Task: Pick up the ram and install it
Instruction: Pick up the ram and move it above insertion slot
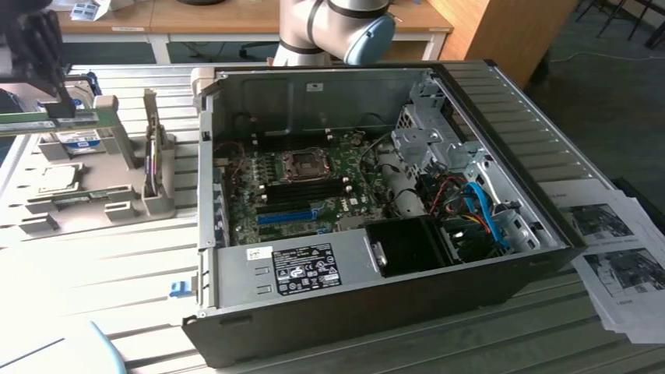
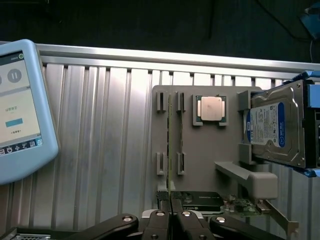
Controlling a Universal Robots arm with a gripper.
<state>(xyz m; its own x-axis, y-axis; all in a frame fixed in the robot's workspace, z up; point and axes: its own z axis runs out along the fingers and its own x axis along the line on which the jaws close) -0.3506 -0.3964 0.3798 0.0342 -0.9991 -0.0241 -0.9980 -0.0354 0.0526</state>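
Observation:
The ram (image 1: 26,123) is a thin green stick held level in the air at the exterior view's far left, above the grey parts holder (image 1: 73,204). My gripper (image 1: 61,107) is shut on it. In the wrist view the ram (image 2: 170,150) shows edge-on as a thin line running out from my shut gripper (image 2: 170,204), over the holder's paired brackets (image 2: 160,101). The open computer case (image 1: 364,312) lies to the exterior view's right, with its motherboard (image 1: 301,183) exposed and well apart from the gripper.
On the holder (image 2: 200,150) sit a silver hard drive (image 2: 275,125), a square processor chip (image 2: 211,109) and an expansion card (image 2: 200,201). A light blue touchscreen pendant (image 2: 20,110) lies on the slatted table. Printed papers (image 1: 613,249) lie at the exterior view's right. The arm's base (image 1: 332,23) stands behind the case.

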